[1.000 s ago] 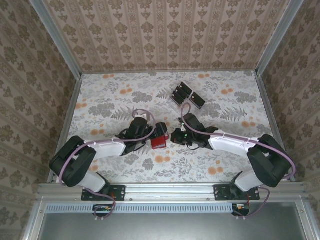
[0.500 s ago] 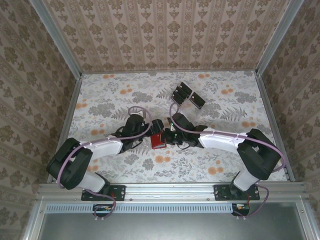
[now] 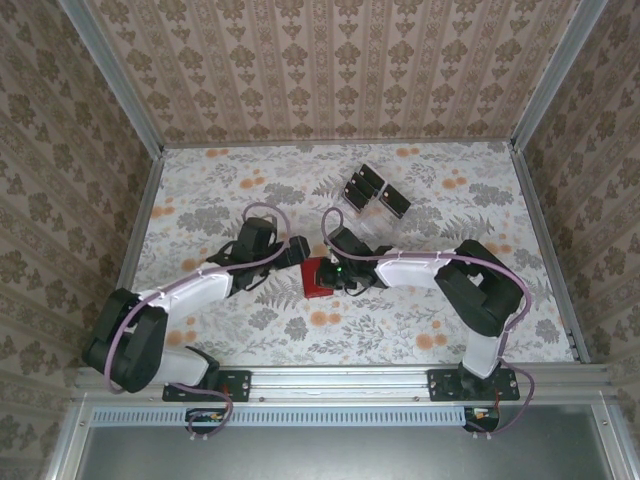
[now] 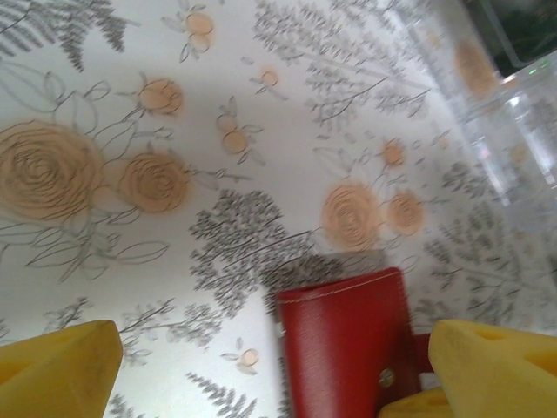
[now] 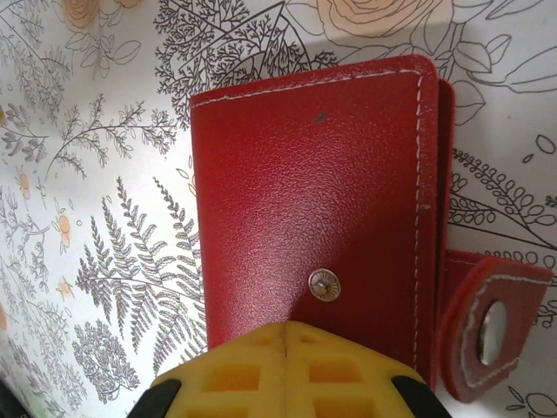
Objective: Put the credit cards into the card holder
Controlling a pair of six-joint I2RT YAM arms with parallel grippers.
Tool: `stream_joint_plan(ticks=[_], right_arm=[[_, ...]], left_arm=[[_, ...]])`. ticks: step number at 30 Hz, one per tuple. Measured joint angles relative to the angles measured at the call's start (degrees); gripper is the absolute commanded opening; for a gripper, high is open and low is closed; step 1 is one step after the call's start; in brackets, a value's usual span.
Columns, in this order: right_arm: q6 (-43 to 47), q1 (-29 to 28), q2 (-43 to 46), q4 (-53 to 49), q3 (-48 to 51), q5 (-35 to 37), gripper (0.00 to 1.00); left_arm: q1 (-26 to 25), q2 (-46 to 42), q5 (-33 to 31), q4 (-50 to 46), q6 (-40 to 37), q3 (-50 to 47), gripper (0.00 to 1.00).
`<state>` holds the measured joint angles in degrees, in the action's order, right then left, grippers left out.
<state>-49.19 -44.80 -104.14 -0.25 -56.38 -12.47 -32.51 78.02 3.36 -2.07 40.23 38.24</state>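
The right gripper (image 5: 287, 348), fingertips pressed together at the folded card holder (image 5: 305, 200) just ahead, risks skidding it across the counter (image 5: 104, 131) beneath the wide-spread left gripper (image 4: 274, 374).

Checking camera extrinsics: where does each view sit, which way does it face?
Top external: above and behind the bases, looking down at the table; left arm and right arm show, meeting at the red card holder.
Left wrist: looks down past its wide-open yellow jaws at the card holder.
Right wrist: close above it, shut jaws at the bottom edge.
Shared: the card holder.
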Motion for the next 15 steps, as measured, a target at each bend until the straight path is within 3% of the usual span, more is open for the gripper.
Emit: stream_joint_plan(ticks=[15], right_arm=[[0.6, 0.2, -0.9, 0.4, -0.3, -0.3, 0.0]], left_arm=[[0.0, 6.0, -0.2, -3.6, -6.0, 2.3, 1.0]])
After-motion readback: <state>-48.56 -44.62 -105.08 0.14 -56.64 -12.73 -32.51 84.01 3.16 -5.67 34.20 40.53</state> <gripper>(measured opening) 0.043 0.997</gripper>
